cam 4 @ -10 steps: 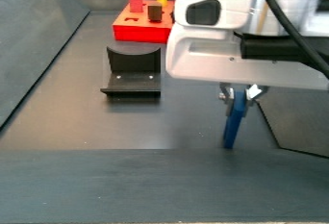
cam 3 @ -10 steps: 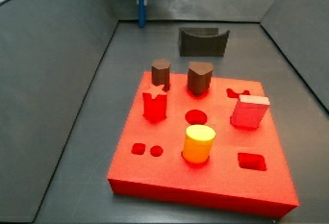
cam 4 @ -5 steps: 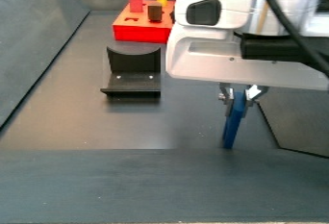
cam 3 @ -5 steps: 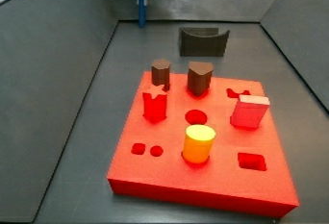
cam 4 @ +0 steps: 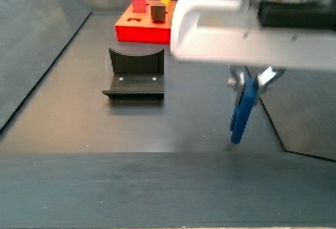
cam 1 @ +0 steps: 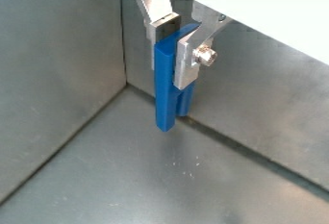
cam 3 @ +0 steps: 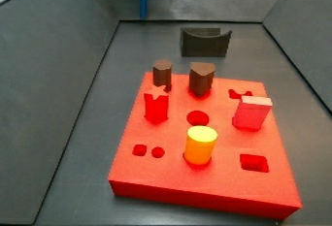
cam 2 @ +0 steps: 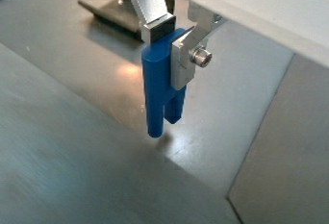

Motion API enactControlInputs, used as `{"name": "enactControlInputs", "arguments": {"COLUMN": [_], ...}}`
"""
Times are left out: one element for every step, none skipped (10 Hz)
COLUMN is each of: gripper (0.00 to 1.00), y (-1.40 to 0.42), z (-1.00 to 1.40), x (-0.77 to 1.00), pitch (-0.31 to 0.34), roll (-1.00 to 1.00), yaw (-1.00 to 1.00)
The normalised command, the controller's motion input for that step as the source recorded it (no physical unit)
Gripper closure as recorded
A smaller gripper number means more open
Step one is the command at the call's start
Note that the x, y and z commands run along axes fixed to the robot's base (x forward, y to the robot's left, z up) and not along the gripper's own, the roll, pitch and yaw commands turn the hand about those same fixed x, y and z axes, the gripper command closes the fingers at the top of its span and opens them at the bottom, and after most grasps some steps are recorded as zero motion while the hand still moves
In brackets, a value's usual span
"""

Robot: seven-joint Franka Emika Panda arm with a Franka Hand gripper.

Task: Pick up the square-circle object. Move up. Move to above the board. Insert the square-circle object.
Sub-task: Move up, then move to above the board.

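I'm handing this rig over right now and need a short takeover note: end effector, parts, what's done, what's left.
End effector: shut on the blue square-circle object, at the far corner of the bin by the walls, away from the board.
Object: hangs upright between the fingers, lower end looks just clear of the floor in both wrist views.
Done: pick-up; lifting appears under way.
Left: finish raising, move above the board, insert.
Fixture stands between.

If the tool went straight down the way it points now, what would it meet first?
Probably the bare dark floor. The tool holds the blue piece upright, so the piece's lower end would touch first. Nothing else shows beneath it.
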Motion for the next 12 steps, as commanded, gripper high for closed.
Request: {"name": "enactControlInputs", "arguments": {"gripper": [1.00,1.00,1.00,1.00,1.00,1.00,1.00,1.00,1.00,1.00,1.00,1.00], "y": [0.00,0.00,0.25,0.24,0.20,0.17,0.17,0.14,0.13,0.11,0.08,0.05], "z": [0.28,0.17,1.00,1.00,1.00,1.00,1.00,1.00,1.00,1.00,0.95,0.79], "x": [-0.02,-0.02,-0.36,-0.37,-0.36,-0.33,-0.31,-0.28,-0.26,-0.23,-0.18,-0.12], "pitch": [0.071,0.078,-0.338,-0.326,-0.284,-0.197,-0.150,-0.051,0.016,0.050,0.065,0.072], "roll": [0.05,0.06,0.21,0.20,0.19,0.18,0.17,0.13,0.09,0.06,0.05,0.04], "yaw": [-0.01,0.00,0.21,0.20,0.14,0.07,0.06,0.05,0.04,0.03,0.02,0.02]}}
